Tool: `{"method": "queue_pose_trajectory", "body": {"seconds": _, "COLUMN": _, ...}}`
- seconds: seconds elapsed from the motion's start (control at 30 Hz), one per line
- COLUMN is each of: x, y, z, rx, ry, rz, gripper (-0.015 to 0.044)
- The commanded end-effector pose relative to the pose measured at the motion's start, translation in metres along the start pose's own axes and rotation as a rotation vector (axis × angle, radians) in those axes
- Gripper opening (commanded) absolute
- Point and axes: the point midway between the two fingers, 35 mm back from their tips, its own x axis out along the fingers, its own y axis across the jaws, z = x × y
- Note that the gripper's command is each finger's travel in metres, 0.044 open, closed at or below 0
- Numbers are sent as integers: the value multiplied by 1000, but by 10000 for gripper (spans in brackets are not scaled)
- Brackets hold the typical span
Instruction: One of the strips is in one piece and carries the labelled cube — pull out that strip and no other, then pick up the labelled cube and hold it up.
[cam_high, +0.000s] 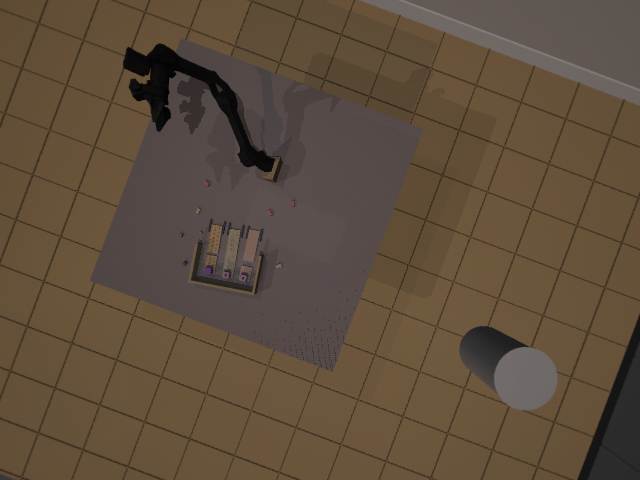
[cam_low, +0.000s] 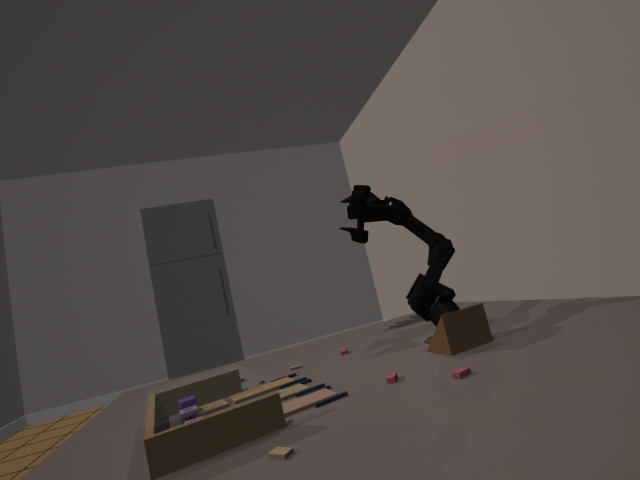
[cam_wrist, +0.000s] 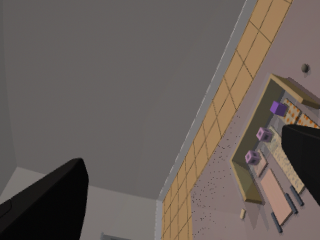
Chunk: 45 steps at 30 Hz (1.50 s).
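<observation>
Three strips lie side by side in a three-walled wooden bay. The orange-spotted strip has a gap across it, with a plain-looking purple cube at its inner end. The pale speckled middle strip looks unbroken and carries a light purple cube with a dark mark. The pink strip is split from a short piece under another marked light purple cube. My gripper is open and empty, raised well away from the strips.
The bay's wooden wall surrounds the strips' inner ends. Dark rails flank the outer ends. Small red blocks, tan blocks and dark bits lie around. A brown wedge stands by my base.
</observation>
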Motion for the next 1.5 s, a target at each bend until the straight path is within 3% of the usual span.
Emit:
{"method": "queue_pose_trajectory", "body": {"seconds": 0.0, "x": 2, "y": 0, "z": 0, "rx": 0, "ry": 3, "rz": -1, "gripper": 400}}
{"method": "queue_pose_trajectory", "body": {"seconds": 0.1, "x": 25, "y": 0, "z": 0, "rx": -6, "ry": 42, "rz": -8, "gripper": 400}}
{"method": "queue_pose_trajectory", "body": {"seconds": 0.4, "x": 164, "y": -7, "z": -25, "rx": -165, "ry": 167, "rz": -163, "gripper": 400}}
{"method": "queue_pose_trajectory", "body": {"seconds": 0.6, "x": 250, "y": -16, "z": -75, "rx": -361, "ry": 224, "rz": -303, "gripper": 400}}
{"method": "queue_pose_trajectory", "body": {"seconds": 0.77, "x": 299, "y": -28, "z": -138, "rx": -567, "ry": 293, "rz": -393, "gripper": 400}}
{"method": "queue_pose_trajectory", "body": {"seconds": 1.1, "x": 330, "y": -76, "z": -257, "rx": -948, "ry": 309, "rz": -664, "gripper": 400}}
{"method": "queue_pose_trajectory", "body": {"seconds": 1.47, "x": 328, "y": -79, "z": -263, "rx": -974, "ry": 306, "rz": -682, "gripper": 400}}
